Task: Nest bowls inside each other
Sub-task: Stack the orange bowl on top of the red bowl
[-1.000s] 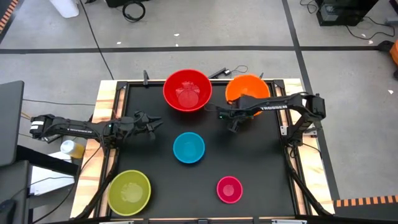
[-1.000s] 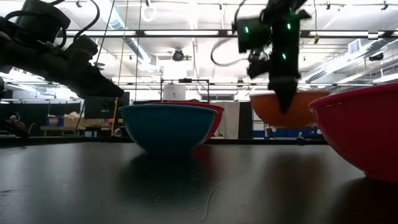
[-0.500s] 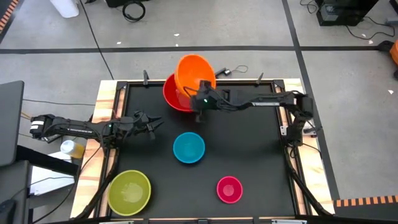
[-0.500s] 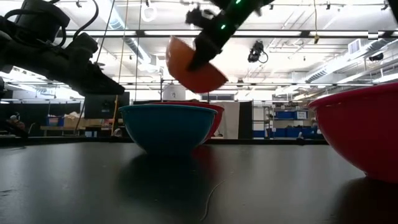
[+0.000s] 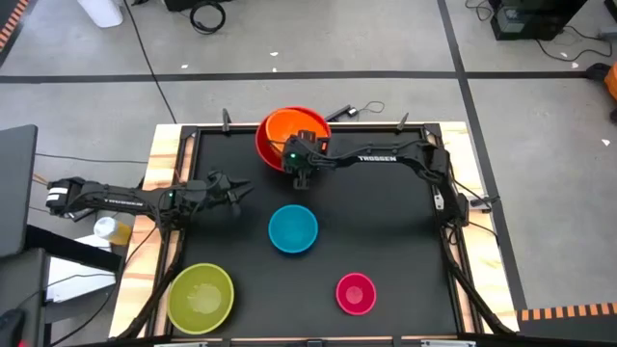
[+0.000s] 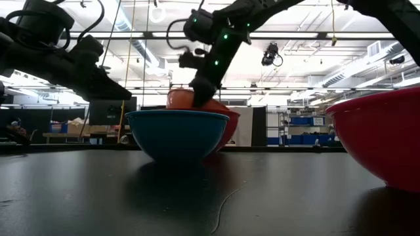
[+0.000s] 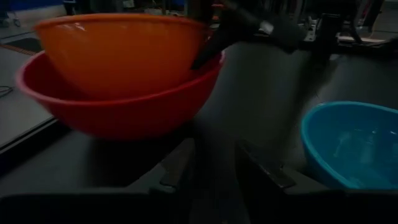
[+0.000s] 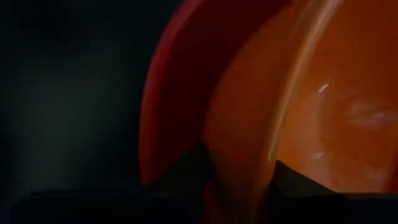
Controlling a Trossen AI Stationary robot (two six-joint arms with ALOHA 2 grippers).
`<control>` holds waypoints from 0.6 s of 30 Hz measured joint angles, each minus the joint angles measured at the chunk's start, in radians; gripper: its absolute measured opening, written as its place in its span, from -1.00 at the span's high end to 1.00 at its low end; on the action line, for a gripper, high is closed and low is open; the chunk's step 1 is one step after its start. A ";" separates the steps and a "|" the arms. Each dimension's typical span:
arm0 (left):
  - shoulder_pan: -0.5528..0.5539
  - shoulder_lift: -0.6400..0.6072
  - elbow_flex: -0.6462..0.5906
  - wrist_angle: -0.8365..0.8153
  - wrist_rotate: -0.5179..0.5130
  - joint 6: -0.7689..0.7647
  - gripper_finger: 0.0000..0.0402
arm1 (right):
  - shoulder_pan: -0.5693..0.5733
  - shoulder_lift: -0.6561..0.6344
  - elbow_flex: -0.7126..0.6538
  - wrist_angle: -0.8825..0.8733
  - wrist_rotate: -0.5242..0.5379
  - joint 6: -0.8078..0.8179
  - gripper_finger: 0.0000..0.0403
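orange bowl [image 5: 292, 128] is sitting inside red bowl [image 5: 267, 151] at far tabletop [image 5: 386, 241]; right end effector [image 5: 298, 166] is straddling its rim, fingers parted. left end effector [image 5: 234, 190] is hovering narrowly parted, empty.

You look past the right gripper [image 8: 239, 177], whose two dark fingertips [image 8: 196, 163] straddle the rim of the orange bowl [image 8: 323, 118]. That bowl sits inside the red bowl [image 8: 186, 74], whose wall curves around it. Beside them lies the dark table [image 8: 62, 93].

orange bowl [image 5: 293, 131] now inside red bowl [image 5: 265, 146]
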State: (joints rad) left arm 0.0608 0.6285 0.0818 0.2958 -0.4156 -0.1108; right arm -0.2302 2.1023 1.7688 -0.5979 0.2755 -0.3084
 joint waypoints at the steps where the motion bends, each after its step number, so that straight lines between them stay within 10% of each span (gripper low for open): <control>1: 0.005 0.000 0.000 0.000 -0.001 0.000 0.42 | -0.001 -0.010 0.000 0.002 -0.017 0.013 0.37; 18: -0.015 0.000 0.000 -0.044 0.035 -0.112 0.42 | 0.025 -0.144 -0.018 -0.057 -0.073 0.134 -0.11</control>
State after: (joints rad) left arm 0.0456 0.6285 0.0818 0.2519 -0.3805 -0.2230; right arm -0.2047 1.9583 1.7506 -0.6550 0.2030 -0.1745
